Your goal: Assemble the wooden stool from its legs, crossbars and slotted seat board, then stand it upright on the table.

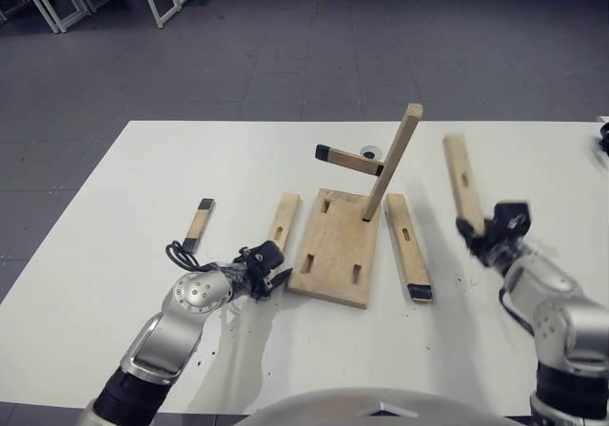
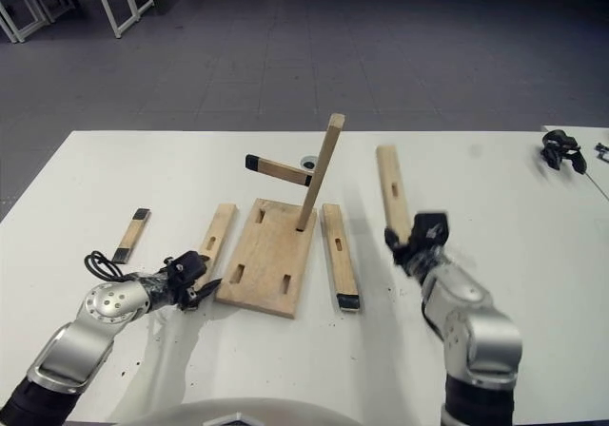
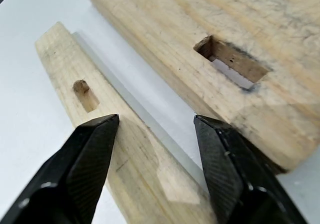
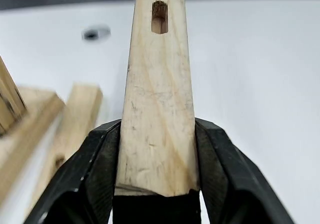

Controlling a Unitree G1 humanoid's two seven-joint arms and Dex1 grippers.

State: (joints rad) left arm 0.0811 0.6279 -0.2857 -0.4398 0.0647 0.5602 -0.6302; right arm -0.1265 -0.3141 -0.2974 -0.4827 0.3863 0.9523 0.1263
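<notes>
The slotted seat board (image 1: pixel 333 245) lies flat mid-table. One leg (image 1: pixel 392 160) stands tilted in its far right slot, with a black-tipped crossbar (image 1: pixel 349 160) sticking out to the left. Another leg (image 1: pixel 408 245) lies just right of the board, and a third (image 1: pixel 283 222) just left of it. A short black-tipped crossbar (image 1: pixel 198 224) lies farther left. My left gripper (image 1: pixel 271 279) is open, low at the near end of the left leg (image 3: pixel 85 84), beside the board's edge (image 3: pixel 210 39). My right gripper (image 1: pixel 485 228) is shut on a fourth leg (image 1: pixel 462 183), held up above the table to the right.
A small round hole (image 1: pixel 370 150) sits in the white table (image 1: pixel 124 255) behind the standing leg. A black object (image 2: pixel 561 150) lies near the far right edge. Bare table spreads to the left and along the front.
</notes>
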